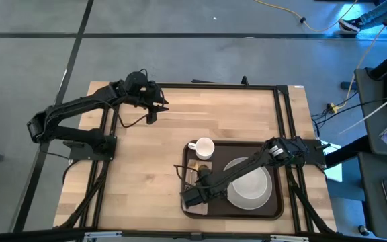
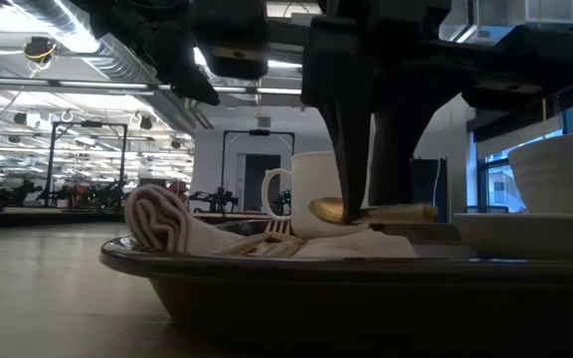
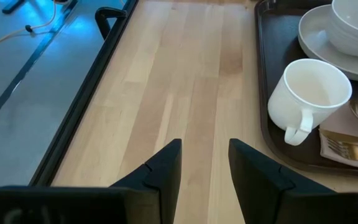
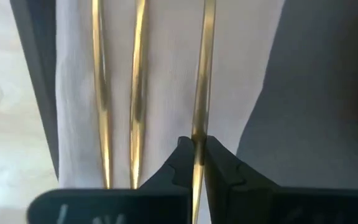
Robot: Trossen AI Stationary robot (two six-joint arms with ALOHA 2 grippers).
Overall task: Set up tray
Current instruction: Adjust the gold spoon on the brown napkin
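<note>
The dark brown, round-cornered tray [image 1: 279, 202] sits at the near right of the pale wood-plank table [image 1: 146, 168]. On its folded tan napkin [image 4: 160, 74], the right hand [image 4: 194, 163] pinches a slim gold spoon [image 4: 201, 81] beside two gold utensils. The left hand [image 3: 204, 168] hangs released over bare wood.

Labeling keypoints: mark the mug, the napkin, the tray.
mug [image 3: 312, 87]: left wrist view, on its inside wall.
napkin [image 4: 166, 68]: right wrist view, on the cloth between the gold handles.
tray [image 1: 279, 176]: high view, on its right rim.
</note>
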